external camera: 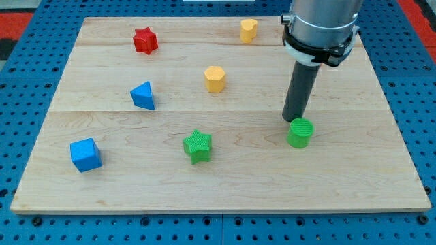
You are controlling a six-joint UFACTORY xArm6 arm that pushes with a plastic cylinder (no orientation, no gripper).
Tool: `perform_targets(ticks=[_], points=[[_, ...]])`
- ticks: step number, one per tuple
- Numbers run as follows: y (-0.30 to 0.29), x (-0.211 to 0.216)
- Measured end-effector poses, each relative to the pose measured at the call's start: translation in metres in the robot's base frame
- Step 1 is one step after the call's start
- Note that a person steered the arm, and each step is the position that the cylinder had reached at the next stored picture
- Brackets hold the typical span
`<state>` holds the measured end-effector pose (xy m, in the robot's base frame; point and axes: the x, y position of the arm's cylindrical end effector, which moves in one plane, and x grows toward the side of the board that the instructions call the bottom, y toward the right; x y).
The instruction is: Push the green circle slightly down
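My tip (293, 120), a bare rod with no claw to open or close, stands just above the green circle (300, 133) at the bench's (381, 170) right; an off-centre push risks sideways deflection.

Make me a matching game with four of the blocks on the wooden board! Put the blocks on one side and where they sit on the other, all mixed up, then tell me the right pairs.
Blocks:
1. red star
2. blue cube
3. green circle
4. yellow hexagon

Places:
A. right below my tip, on the view's right
B. near the view's top left
C. near the middle of the board
D. near the view's bottom left

Pairs: 1-B, 2-D, 3-A, 4-C
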<state>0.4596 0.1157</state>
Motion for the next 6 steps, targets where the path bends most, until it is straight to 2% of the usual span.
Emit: perform_targets(ticks=[4,6], points=[[-0.036,0.011],[-0.016,0.017]])
